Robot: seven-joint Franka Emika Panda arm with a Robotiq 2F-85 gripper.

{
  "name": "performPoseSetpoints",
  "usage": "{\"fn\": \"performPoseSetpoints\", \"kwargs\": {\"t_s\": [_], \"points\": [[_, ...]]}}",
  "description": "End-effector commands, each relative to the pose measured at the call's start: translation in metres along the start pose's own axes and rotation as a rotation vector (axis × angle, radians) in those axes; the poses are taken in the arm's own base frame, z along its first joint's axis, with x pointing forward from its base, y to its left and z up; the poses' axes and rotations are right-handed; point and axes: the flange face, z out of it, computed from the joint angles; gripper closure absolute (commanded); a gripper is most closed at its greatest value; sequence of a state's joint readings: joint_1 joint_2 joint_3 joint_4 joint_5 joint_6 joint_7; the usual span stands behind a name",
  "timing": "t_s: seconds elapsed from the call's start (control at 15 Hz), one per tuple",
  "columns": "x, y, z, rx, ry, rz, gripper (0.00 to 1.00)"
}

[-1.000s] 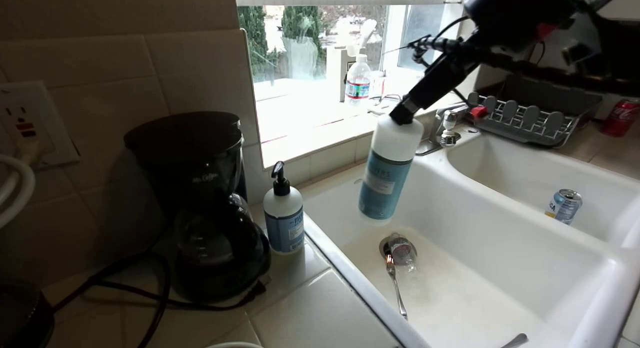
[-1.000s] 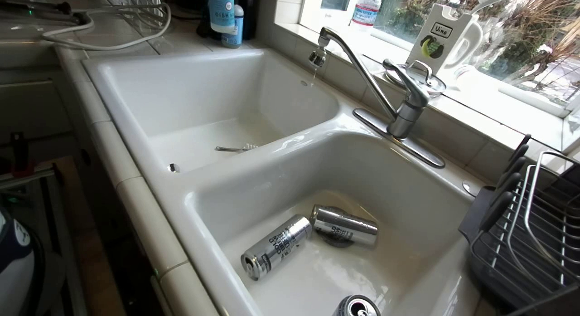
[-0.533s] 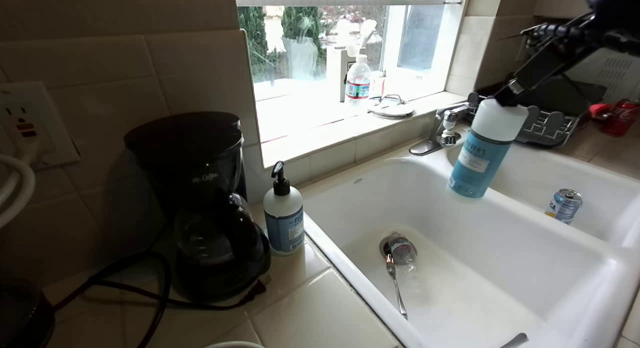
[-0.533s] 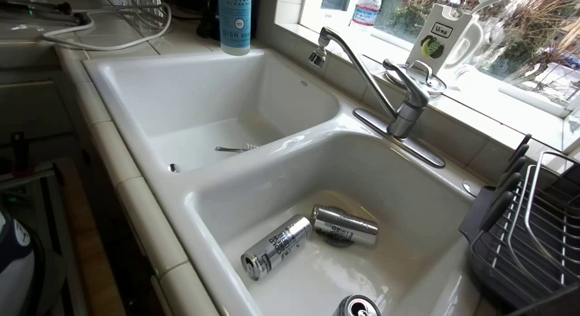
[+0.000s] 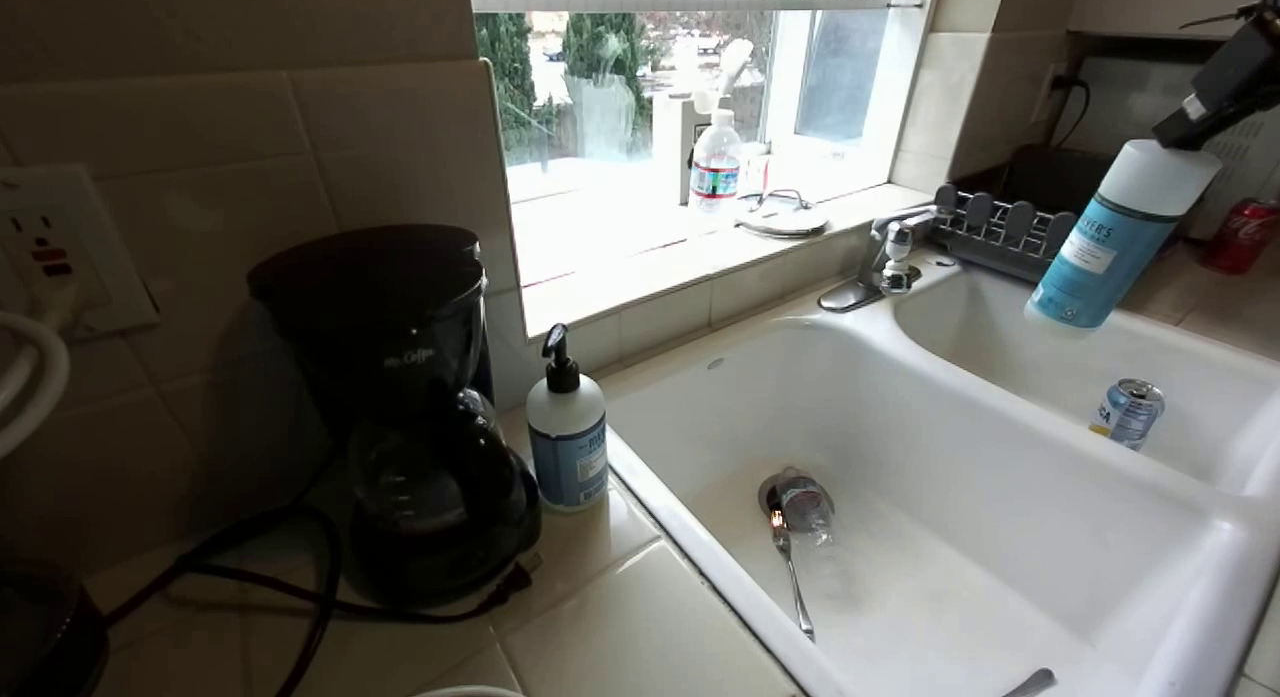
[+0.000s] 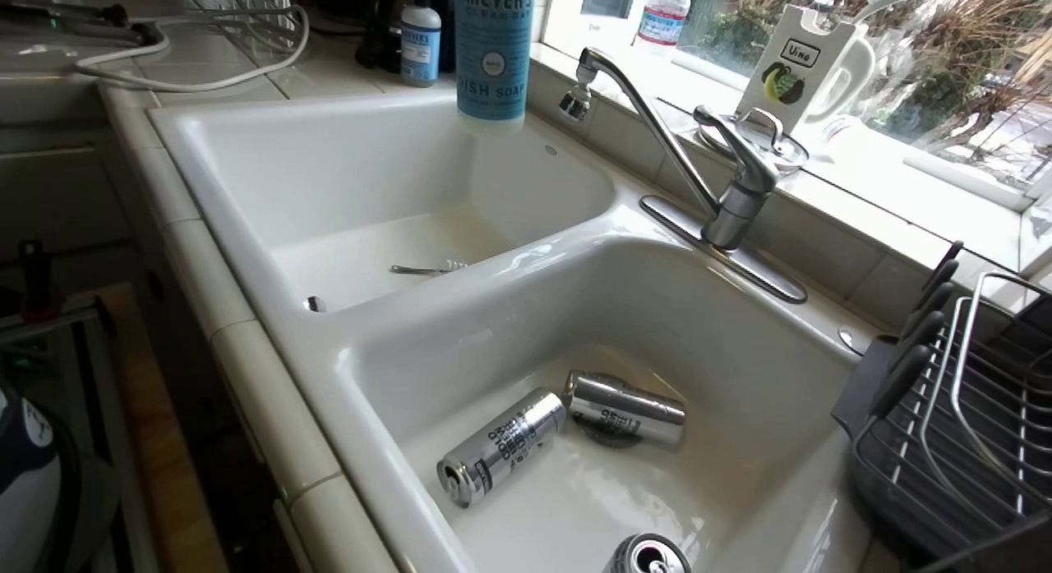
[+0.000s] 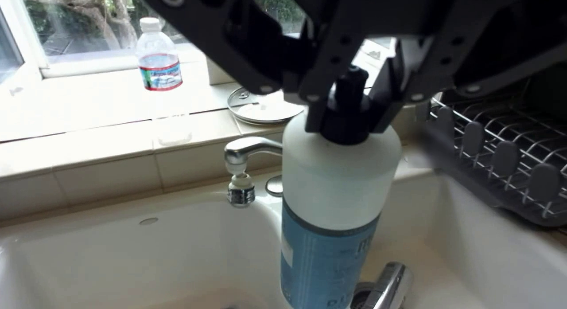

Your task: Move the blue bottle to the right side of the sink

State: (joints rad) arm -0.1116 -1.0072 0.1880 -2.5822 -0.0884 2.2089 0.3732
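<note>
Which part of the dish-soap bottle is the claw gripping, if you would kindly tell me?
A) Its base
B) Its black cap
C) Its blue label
B: in the wrist view the claw is closed on the black cap from both sides, at the top of the dish-soap bottle.
</note>
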Motion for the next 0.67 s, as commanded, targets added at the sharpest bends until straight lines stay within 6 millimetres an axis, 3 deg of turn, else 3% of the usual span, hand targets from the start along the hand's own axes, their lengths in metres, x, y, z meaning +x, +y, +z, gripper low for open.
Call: {"fn": "performPoseSetpoints", "kwargs": {"t_s": [0.0,0.4,0.47,0.6], "points": [[0.001,0.003,-0.001,-0.005,0.005,0.009,0.7],[0.0,0.002,0.0,-0.008,0.003,0.02,0.7],[0.0,0.002,0.0,-0.008,0.003,0.02,0.93],[0.013,0.016,0.007,-0.06,0.018,0.058,0.93]]}}
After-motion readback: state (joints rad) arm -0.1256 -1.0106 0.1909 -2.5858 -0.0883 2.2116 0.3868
